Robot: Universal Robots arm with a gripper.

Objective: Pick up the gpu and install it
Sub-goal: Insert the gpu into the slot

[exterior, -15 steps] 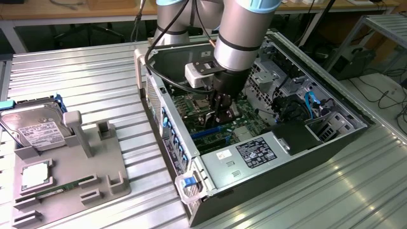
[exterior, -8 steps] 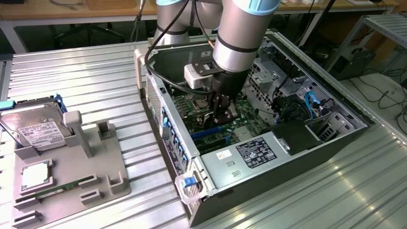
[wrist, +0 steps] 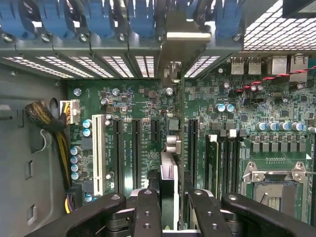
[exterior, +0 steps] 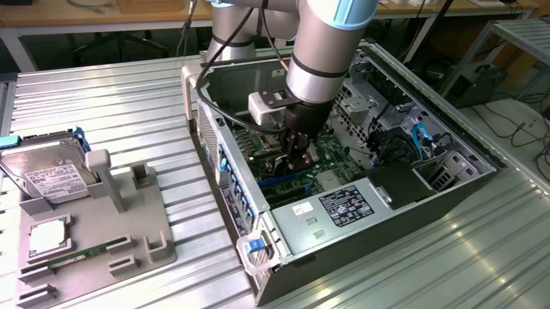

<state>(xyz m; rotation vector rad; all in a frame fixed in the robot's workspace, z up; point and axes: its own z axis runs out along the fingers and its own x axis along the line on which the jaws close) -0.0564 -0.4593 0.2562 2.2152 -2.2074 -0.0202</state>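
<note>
Gripper point(wrist: 169, 205) is down inside the open PC case point(exterior: 481, 168), clamped on the gpu point(wrist: 169, 185). In the wrist view the card is seen edge-on, a thin dark slab running away from the fingers point(wrist: 146, 212) toward the rear slot openings, its silver end bracket point(wrist: 186, 37) up against the case's back wall among the blue slot latches point(wrist: 101, 17). The card sits over the motherboard point(wrist: 143, 106), roughly in line with the black expansion slots point(wrist: 136, 148); whether its edge connector is touching a slot or hovering above cannot be told.

In the exterior view the arm point(exterior: 322, 48) reaches straight down into the case, and the gripper and card merge into one dark mass over the board.

Handling, as a judgement: the card looks rigid and light, but fragile, with exposed components and a fan on one face. Pinching the card across its full thickness, as here, looks sensible; squeezing the fan or components hard would risk damage. A thin card held edge-on could tilt in the grip, and the bracket has to meet the rear opening cleanly.

Hidden: the fan face, the connector edge and the target slot under the card. The empty CPU socket point(wrist: 276, 190) is partly cut off. Outside the case, on the exterior view's left, a grey parts fixture point(exterior: 103, 248) holds a hard drive point(exterior: 47, 172) and a green memory stick point(exterior: 82, 254).
</note>
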